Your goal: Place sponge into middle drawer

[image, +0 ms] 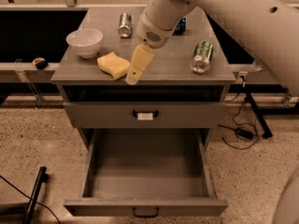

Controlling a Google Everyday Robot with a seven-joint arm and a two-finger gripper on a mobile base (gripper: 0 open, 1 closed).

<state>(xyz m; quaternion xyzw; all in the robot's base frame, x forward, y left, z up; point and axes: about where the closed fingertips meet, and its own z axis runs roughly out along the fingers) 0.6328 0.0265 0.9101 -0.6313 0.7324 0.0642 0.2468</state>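
The pale yellow sponge lies on the grey cabinet top, left of centre near the front edge. My gripper hangs from the big white arm just right of the sponge, its tan fingers pointing down and to the left, close beside the sponge's right edge. The middle drawer is pulled wide open below, grey, with a dark handle on its front, and nothing in it.
A white bowl stands left of the sponge. A silver can lies at the back, a blue can is half hidden behind the arm, a green can lies at the right. A shut drawer front carries a white tag.
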